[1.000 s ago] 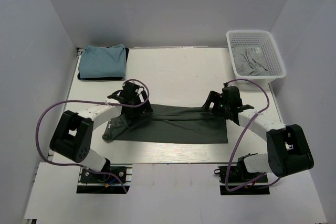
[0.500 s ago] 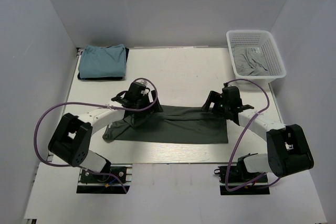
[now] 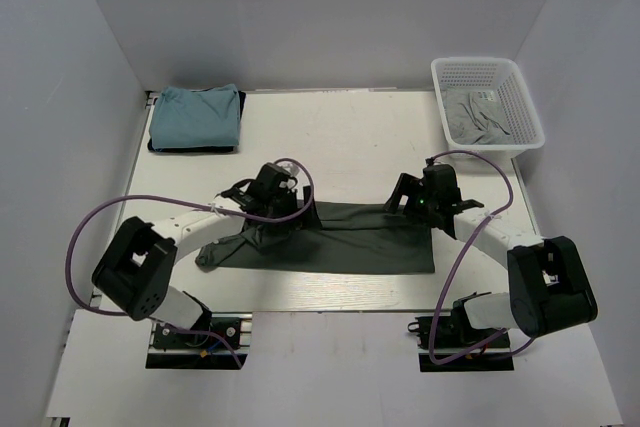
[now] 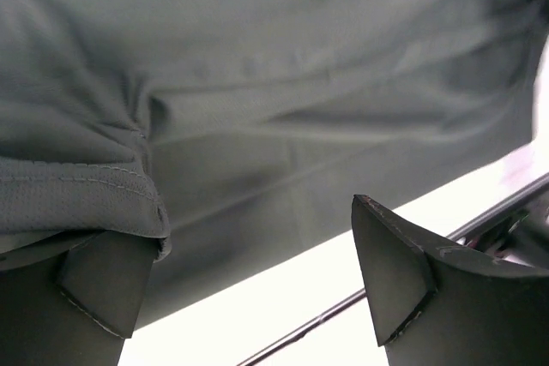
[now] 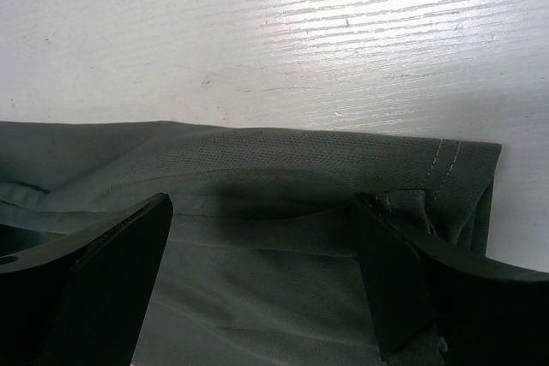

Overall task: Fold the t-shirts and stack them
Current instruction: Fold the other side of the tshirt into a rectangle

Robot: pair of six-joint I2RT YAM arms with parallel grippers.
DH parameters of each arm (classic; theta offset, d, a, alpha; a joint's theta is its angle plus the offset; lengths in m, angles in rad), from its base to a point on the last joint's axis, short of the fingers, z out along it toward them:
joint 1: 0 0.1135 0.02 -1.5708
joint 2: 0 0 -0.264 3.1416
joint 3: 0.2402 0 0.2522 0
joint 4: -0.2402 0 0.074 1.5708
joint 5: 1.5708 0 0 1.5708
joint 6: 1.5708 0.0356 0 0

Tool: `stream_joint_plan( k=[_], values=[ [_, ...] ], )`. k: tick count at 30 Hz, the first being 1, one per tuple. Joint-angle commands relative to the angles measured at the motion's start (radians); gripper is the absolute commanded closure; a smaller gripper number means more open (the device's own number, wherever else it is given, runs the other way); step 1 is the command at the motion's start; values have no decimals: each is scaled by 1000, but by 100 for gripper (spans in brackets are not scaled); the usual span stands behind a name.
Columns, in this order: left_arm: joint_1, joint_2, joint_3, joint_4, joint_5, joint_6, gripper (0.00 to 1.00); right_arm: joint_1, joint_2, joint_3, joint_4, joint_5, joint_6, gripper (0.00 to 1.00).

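We see teal t-shirt (image 3: pixel 195 117) folded, dark t-shirt (image 3: pixel 340 244) half-folded, grey t-shirt (image 3: pixel 475 119) waiting in basket (image 3: pixel 487 61). Left gripper (image 4: pixel 249 250), right gripper (image 5: pixel 262 212) both spread, gripping nothing.

L arm (image 3: pixel 190 222) comes fwd off its base, then bends in toward the right, forearm lying low, wrist near mid-table. L gripper (image 3: pixel 296 213) sits low, aimed down and to the right, jaws spread wide. In its wrist cam the dark fingers (image 4: pixel 403 272) sit far apart at the bottom corners. R arm (image 3: pixel 500 242) rises from its base and angles left, big elbow joint at near right. R gripper (image 3: pixel 408 199) is low too, jaws just as wide. The 2 grippers are roughly level with each other, well apart. A purple cable (image 3: pixel 78 247) loops off each arm.
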Motion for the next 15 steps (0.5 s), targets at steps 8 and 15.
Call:
stream_joint_plan(
  k=[8, 15],
  values=[
    [-92, 50, 109, -313, -155, 32, 0, 3, 10, -9, -2, 10, -10, 10],
    [-137, -15, 225, -456, -100, 86, 0, 3, 5, 3, -18, 24, -13, 10]
  ],
)
